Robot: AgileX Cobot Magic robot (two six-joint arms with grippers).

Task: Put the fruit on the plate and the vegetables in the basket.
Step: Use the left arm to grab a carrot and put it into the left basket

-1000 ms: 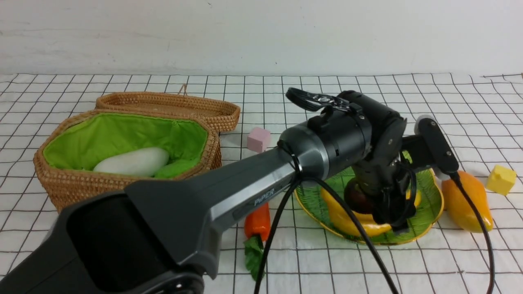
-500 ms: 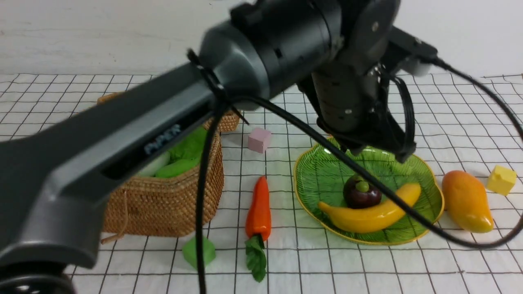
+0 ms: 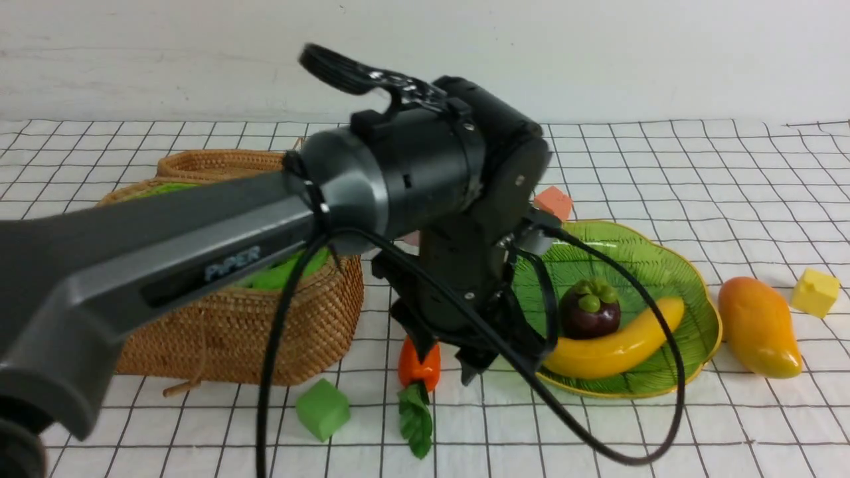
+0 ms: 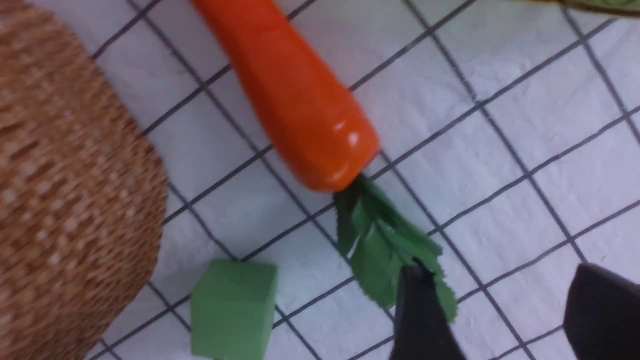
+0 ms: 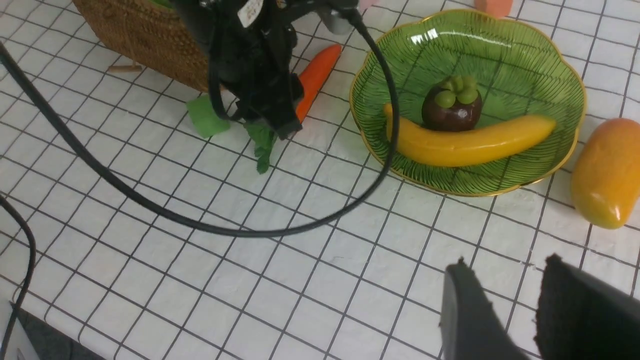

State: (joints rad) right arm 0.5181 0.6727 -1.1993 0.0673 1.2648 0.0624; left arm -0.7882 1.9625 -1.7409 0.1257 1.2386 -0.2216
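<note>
On the plate (image 3: 694, 289), the banana (image 3: 611, 348) lies curved along the near side with the mangosteen (image 3: 590, 311) tucked against its inner curve, green cap up. Just off the plate's right rim, the mango (image 3: 760, 325) lies on the checked cloth (image 3: 664, 438), not touching the glass, and a yellow cube (image 3: 815, 292) sits farther right of the plate. Left of the plate, the carrot (image 4: 295, 95) lies flat on the cloth with its leaves pointing toward the near edge. Beyond the carrot, farther left of the plate, stands the basket (image 3: 265, 332), with a green cube (image 3: 323, 409) on the cloth by its near corner. The left gripper (image 4: 500, 300) hangs low over the carrot's leafy end, jaws parted wide and holding nothing (one finger overlaps the leaf tips in its wrist view, though contact cannot be judged). The right gripper (image 5: 505, 270) hovers over bare cloth on the near side of the plate, jaws a narrow gap apart and empty. A salmon cube (image 3: 553, 202) sits just behind the plate's far left rim.
</note>
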